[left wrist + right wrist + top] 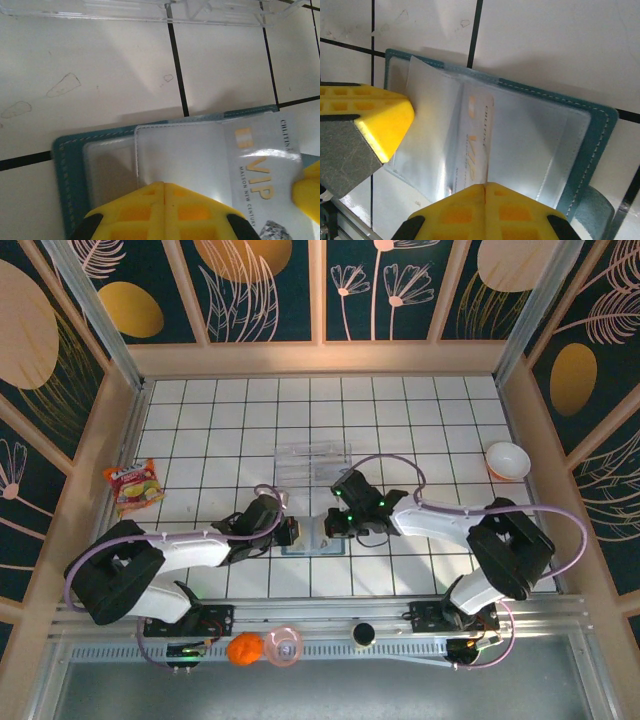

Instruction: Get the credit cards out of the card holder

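With my left gripper (163, 194) closed and pinning the open card holder (316, 538) at lower centre, my right gripper (484, 194) pinches the credit card (260, 165), which I should slide out flat along its sleeve (430, 135).

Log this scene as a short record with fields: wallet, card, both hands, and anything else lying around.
wallet: teal wallet, lying open between the two hands
card: pale card printed VIP, on the open wallet at its clear sleeve, not yet out
left hand: fingers closed together at the wallet's edge
right hand: fingers closed together at the card's end
tray: clear tray, just beyond the wallet
other: snack packet far left; white bowl far right
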Controlling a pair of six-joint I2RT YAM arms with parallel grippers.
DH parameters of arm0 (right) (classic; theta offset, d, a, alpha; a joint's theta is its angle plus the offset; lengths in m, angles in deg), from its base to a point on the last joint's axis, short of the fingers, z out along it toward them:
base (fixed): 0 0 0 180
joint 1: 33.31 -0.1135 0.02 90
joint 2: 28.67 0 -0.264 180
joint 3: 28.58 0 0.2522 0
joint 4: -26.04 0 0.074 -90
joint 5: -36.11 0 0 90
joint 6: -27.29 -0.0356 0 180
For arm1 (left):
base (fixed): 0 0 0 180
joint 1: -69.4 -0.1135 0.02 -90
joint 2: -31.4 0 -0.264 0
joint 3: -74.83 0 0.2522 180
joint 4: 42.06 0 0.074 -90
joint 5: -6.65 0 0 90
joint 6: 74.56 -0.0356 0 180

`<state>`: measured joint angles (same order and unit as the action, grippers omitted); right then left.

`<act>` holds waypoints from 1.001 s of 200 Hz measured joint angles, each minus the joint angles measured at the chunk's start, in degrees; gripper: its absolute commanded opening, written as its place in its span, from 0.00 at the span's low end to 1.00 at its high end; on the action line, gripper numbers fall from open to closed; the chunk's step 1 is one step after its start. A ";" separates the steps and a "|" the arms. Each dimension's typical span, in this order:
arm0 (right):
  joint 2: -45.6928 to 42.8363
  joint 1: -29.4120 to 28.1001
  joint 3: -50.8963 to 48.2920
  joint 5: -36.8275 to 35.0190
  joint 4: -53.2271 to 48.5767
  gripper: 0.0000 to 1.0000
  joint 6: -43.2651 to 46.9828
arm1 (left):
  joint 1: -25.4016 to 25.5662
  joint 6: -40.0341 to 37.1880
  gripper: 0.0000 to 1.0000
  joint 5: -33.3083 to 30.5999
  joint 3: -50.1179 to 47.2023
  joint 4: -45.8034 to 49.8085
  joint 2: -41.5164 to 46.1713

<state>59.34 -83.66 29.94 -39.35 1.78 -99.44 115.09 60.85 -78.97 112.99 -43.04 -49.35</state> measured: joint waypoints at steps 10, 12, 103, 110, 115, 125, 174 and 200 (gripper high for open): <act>0.31 0.00 0.00 0.09 0.48 0.13 -0.11 | 0.00 -0.22 0.00 0.20 0.04 0.00 -0.04; 0.35 0.00 0.00 0.11 0.57 0.14 -0.24 | 0.00 -0.22 0.00 0.24 0.04 0.00 -0.07; 2.14 1.25 0.13 2.21 3.39 0.00 1.07 | 0.00 -0.44 0.00 1.20 0.09 0.02 -0.20; 1.60 1.22 0.17 1.97 3.34 0.00 1.86 | 0.00 -0.46 0.00 1.20 0.17 0.07 -0.20; 1.01 1.25 0.17 1.55 2.99 0.00 2.43 | 0.00 -0.50 0.00 1.20 0.28 0.20 -0.20; -0.70 1.29 0.17 0.70 1.92 0.00 3.93 | 0.00 -0.81 0.00 1.27 0.50 0.50 -0.20; -13.97 1.29 3.91 -5.49 -7.52 0.00 16.81 | -0.07 -1.92 0.16 1.92 2.08 2.01 -0.11; -15.91 1.29 10.71 -9.55 -9.57 0.00 24.98 | -0.07 -2.47 0.56 2.64 3.30 4.00 2.80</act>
<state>43.43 -82.37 40.64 -48.90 -7.80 -74.46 115.03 58.38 -76.32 116.29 -39.04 -46.55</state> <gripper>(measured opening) 0.045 0.426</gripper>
